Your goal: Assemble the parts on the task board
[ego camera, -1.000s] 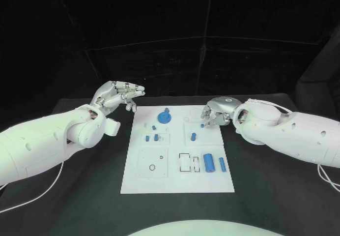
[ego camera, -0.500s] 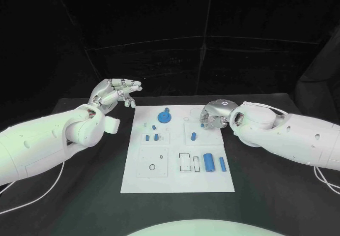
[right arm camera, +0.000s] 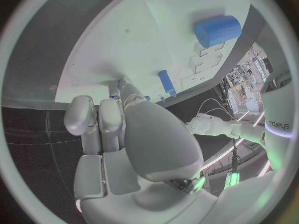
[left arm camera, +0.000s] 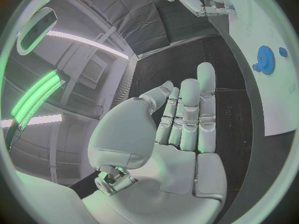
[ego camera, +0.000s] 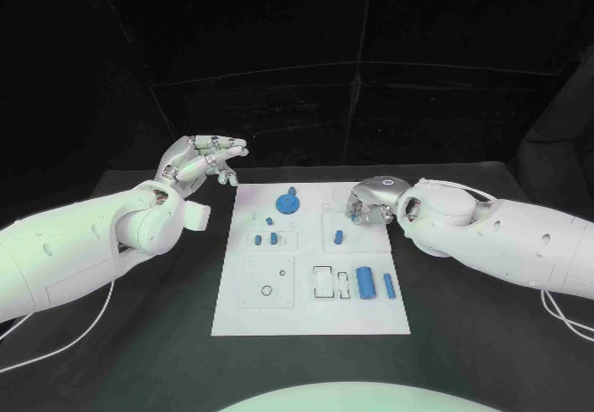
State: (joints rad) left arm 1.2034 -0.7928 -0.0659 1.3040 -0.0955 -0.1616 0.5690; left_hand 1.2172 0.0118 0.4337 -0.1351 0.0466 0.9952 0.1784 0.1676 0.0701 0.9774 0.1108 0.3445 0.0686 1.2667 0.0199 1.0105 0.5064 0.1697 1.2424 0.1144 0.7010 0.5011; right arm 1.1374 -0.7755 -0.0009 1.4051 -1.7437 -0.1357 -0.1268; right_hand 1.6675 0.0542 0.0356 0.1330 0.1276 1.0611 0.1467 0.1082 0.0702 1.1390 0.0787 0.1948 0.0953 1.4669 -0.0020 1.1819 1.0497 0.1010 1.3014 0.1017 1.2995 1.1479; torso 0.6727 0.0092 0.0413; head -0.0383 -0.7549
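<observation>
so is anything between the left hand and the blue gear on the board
Nothing visible. The left hand is raised off the board's far left corner, holding nothing, and only bare task board lies between it and the blue gear.

Both arms are clad in smooth, glossy white shells, rounded and bulbous at the forearm and narrowing toward the wrist. The left hand (ego camera: 202, 160) and the right hand (ego camera: 370, 200) are finished in silver metal, with segmented fingers (left arm camera: 190, 115) built from short blocky links. A broad, smooth, pale palm plate is seen in the left wrist view. Thin white cables are run beneath each arm. A boxy white housing is fitted by the left wrist.
</observation>
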